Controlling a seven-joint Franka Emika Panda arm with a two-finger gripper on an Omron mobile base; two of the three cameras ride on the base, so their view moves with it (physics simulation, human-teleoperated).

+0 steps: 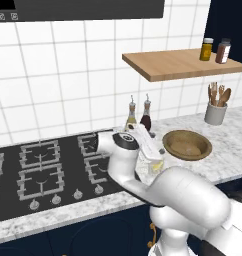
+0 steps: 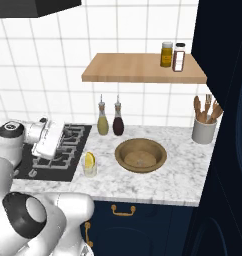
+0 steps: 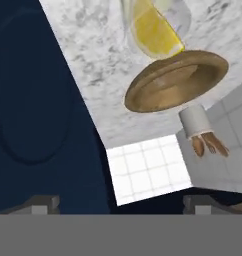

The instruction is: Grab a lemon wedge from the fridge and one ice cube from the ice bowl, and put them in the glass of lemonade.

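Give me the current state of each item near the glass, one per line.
hand: open, nothing between its fingers
lemon wedge: in the glass, leaning up past the rim
glass of lemonade: upright on the counter, beside the stove
ice bowl: upright on the counter, right of the glass
two bottles: upright, stoppered

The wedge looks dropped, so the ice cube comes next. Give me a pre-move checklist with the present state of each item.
1. Lemon wedge in the glass of lemonade: ok, it sits in the top of the glass.
2. Gripper open and empty: ok, fingertips apart, nothing between them.
3. Glass upright on the marble counter: ok.
4. Ice bowl within easy travel: ok, just beside the glass, on the same counter.
5. Ice cube visible in the bowl: cannot tell, only a pale patch at the bottom.
6. Two bottles clear of the path: ok, they stand behind, against the tiles.
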